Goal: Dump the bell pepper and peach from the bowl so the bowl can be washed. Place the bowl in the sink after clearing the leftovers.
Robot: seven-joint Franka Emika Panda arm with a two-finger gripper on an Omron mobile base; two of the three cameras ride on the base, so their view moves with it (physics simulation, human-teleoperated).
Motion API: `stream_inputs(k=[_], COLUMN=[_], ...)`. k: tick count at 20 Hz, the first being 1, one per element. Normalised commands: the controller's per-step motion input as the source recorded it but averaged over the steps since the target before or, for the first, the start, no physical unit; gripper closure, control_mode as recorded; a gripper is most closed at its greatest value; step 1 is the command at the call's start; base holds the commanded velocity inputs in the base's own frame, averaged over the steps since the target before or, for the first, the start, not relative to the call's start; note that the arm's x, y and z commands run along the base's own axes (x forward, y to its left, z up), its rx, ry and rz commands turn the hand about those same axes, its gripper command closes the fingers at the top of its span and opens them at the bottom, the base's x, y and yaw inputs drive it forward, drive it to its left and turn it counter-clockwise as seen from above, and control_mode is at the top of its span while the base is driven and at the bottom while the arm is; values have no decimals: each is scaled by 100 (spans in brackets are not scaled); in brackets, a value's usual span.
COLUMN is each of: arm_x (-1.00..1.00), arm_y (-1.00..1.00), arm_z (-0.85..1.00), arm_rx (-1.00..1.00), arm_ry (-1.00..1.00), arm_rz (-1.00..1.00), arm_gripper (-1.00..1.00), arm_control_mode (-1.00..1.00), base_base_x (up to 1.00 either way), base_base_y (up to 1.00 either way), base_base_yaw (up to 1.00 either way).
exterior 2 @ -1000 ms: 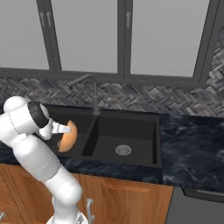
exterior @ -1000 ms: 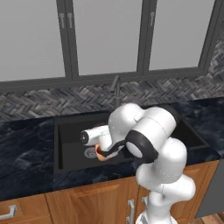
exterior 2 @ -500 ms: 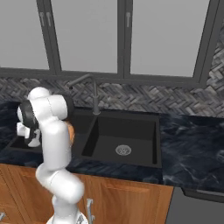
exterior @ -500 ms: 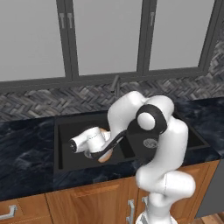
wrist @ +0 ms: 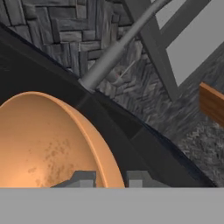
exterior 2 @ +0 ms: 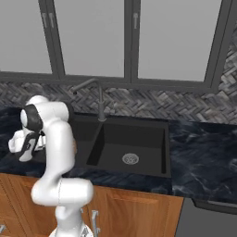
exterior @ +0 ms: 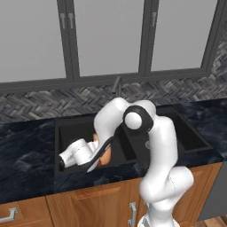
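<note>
You're facing a black counter (exterior 2: pixel 203 152) under grey windows; the sink (exterior 2: pixel 139 141) is set in it. Your gripper (wrist: pixel 110 178) pinches the bowl (wrist: pixel 48 140) rim over the left basin, fingertips cut off

Arm bent low to the left, fingers (wrist: pixel 87 178) pinching bowl (wrist: pixel 48 144) rim

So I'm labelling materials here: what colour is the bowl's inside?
Smooth orange-tan, like light wood, with faint darker speckles; the bowl shows best in the hand view.
</note>
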Motion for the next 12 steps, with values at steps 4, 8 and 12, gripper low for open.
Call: stream_inputs(k=[4,8,12], arm_x=[-6,-2,-3], arm_y=[3,-54,-46], arm_z=[0,9,31], arm_rx=[-2,7,16], arm_ry=[-2,0,-2], arm_rz=[1,-2,-3], arm_gripper=[100,100,100], arm_control_mode=[-100,-100,-100], base_base_x=[0,0,0], base_base_y=[0,0,0], base_base_yaw=[0,0,0])
